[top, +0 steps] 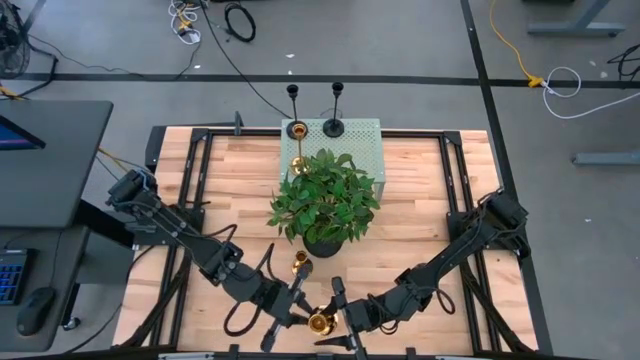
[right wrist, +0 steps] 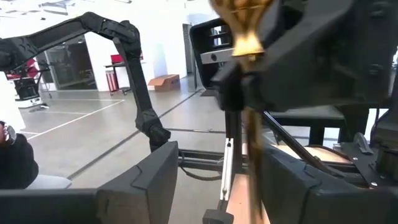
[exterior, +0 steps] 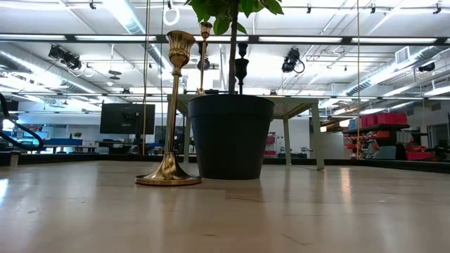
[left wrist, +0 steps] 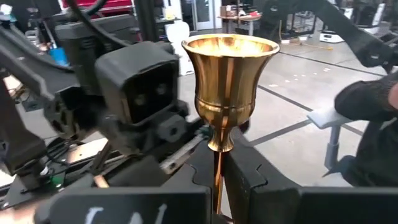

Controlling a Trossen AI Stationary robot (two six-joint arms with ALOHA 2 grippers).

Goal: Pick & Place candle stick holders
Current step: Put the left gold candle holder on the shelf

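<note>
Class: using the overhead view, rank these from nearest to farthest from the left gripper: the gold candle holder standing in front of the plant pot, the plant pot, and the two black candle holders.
1. Gold candle holder: just beyond the left gripper, in front of the pot.
2. Plant pot: mid-table, slightly farther.
3. Two black candle holders: at the far edge; their order is too close to call.

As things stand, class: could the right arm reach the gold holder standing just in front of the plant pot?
Probably yes. The right gripper is open near the front edge, and the standing gold holder lies close by over bare table. The left gripper, shut on another gold holder, crowds that side.
</note>
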